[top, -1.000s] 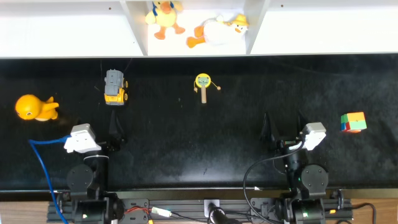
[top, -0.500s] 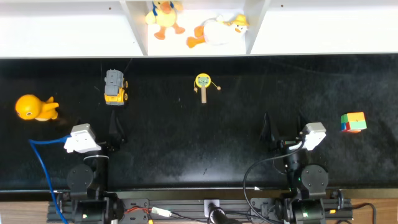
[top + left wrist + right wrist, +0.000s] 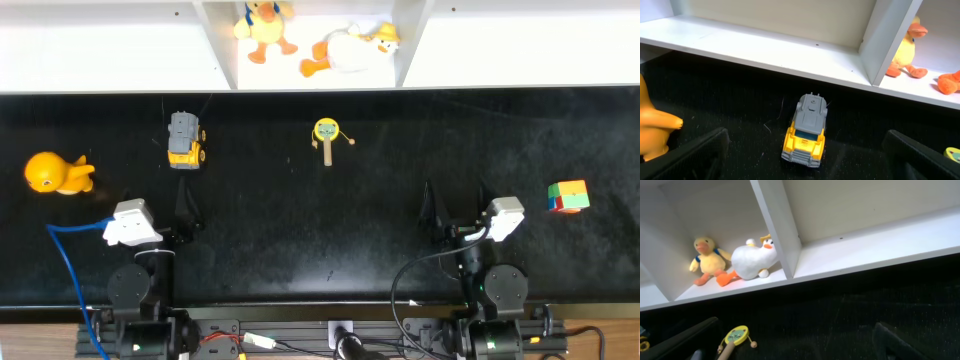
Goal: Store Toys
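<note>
A black tabletop (image 3: pixel 320 235) runs in front of a white shelf unit (image 3: pixel 110 60) divided into compartments. In the middle compartment sit two soft toys: a yellow plush duckling with orange feet (image 3: pixel 264 25) and, just beside it, a white plush duck with orange feet and a yellow cap (image 3: pixel 350 50), which is lying on its side.

Four toys are on the tabletop, well apart from one another. A glossy orange-yellow plastic duck (image 3: pixel 58 173) sits at the far left. A yellow toy truck with a grey top (image 3: pixel 185 140) stands near the shelf edge. A small yellow-green rattle drum on a wooden handle (image 3: pixel 327 133) lies near the middle. A multicoloured puzzle cube (image 3: pixel 568 197) rests at the far right.

The left end effector (image 3: pixel 806 132) hangs low above the tabletop with its fingers spread wide and nothing between them. The truck is ahead of it, nose toward the wrist camera. The right end effector (image 3: pixel 796 324) is likewise spread wide and holds nothing. It faces the shelf, with the rattle drum off to one side.
</note>
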